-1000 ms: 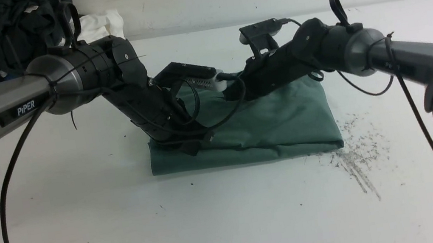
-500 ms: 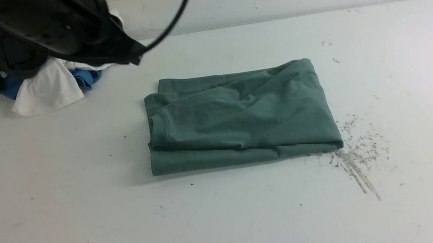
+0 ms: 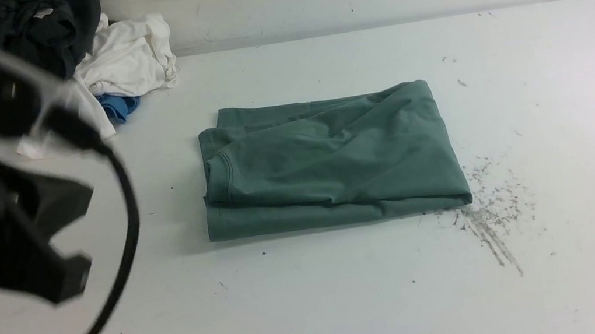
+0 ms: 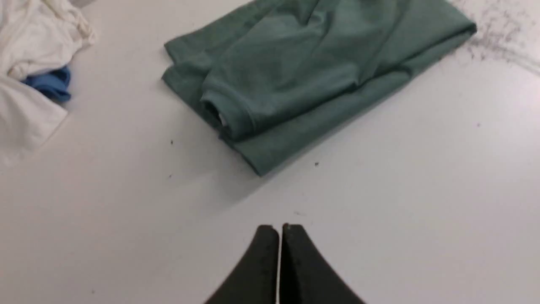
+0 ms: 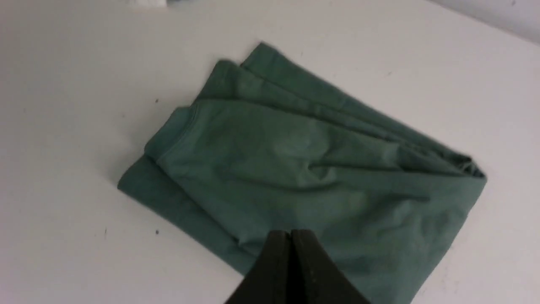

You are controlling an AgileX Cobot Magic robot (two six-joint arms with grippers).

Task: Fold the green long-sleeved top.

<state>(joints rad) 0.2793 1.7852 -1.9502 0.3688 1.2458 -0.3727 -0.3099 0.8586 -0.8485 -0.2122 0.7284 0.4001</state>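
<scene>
Green long-sleeved top (image 3: 332, 162) folded into a compact rectangle at the centre of the front frame, lying flat on the white desk (image 3: 318, 305). At least 2 layers are visible: a broad upper panel with soft diagonal creases, and a lower layer protruding as a narrow strip along the near edge. A ribbed, rounded hem shows at the left end of the bundle. Sleeves and chest logo are not visible.

Left hand (image 4: 278, 230) appears at the lower centre of its wrist frame, fingers pressed together, holding nothing, above bare desk and apart from the top's near corner. Right hand (image 5: 291, 234) appears at the lower centre of its wrist frame, likewise pressed together and empty, above the top; contact cannot be confirmed. In the front frame the left arm is a blurred dark mass at the left and the right arm a dark fragment at the upper right.

Handling, as judged: light, limp, non-slippery cloth that drapes and sheds its fold if lifted by 1 layer; take hold at the corners or the doubled edge, pinching all layers.

Desk: matte white, with grey scuff marks just right of the top. Pale wall behind; black clothes (image 3: 28, 24), white cloth (image 3: 127, 57) and blue cloth (image 3: 118, 106) heaped at upper left.
</scene>
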